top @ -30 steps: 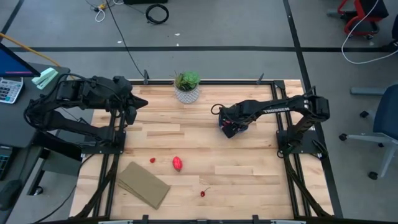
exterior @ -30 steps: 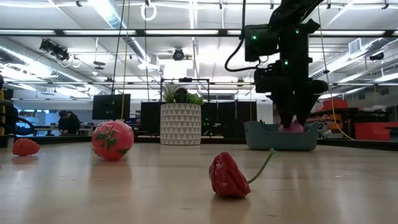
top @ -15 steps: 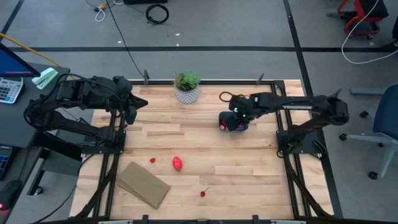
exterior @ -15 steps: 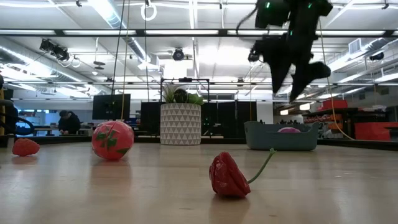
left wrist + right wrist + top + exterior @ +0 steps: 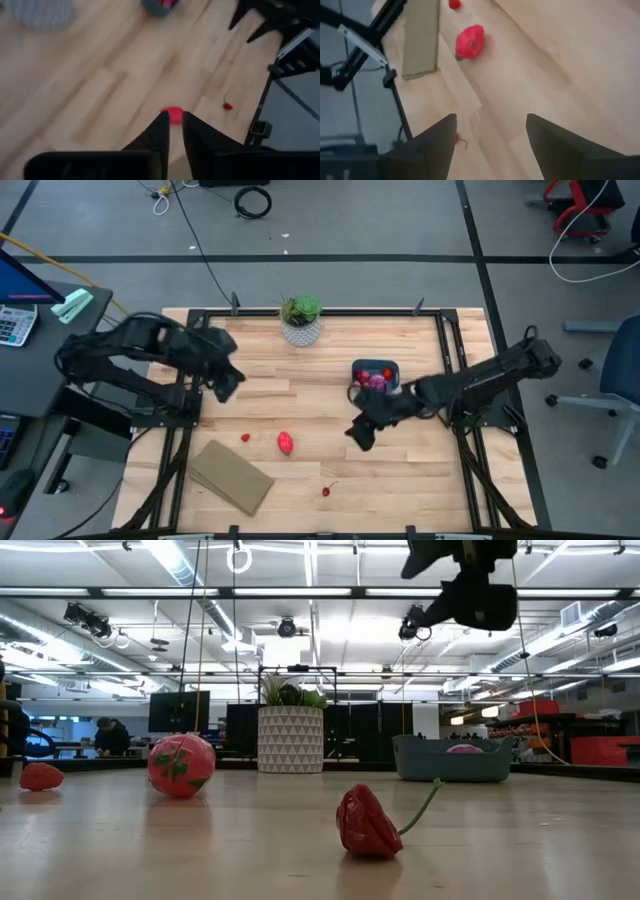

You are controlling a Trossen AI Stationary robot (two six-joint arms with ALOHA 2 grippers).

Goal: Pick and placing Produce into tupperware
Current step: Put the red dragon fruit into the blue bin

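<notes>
Partly done: tupperware holds some produce; three red pieces remain on tabletop; right end effector apart and empty, left end effector nearly together.

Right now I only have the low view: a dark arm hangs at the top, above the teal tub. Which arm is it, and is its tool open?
Observer: It is the right arm. The right tool is open and empty, over bare table beside the tupperware, not above it.
Operator: What is in the tub besides the pink thing?
Observer: A red piece lies next to the purple-pink piece.
Operator: And the other arm?
Observer: The left tool hangs over the table's left part, apart from the large red fruit.
</notes>
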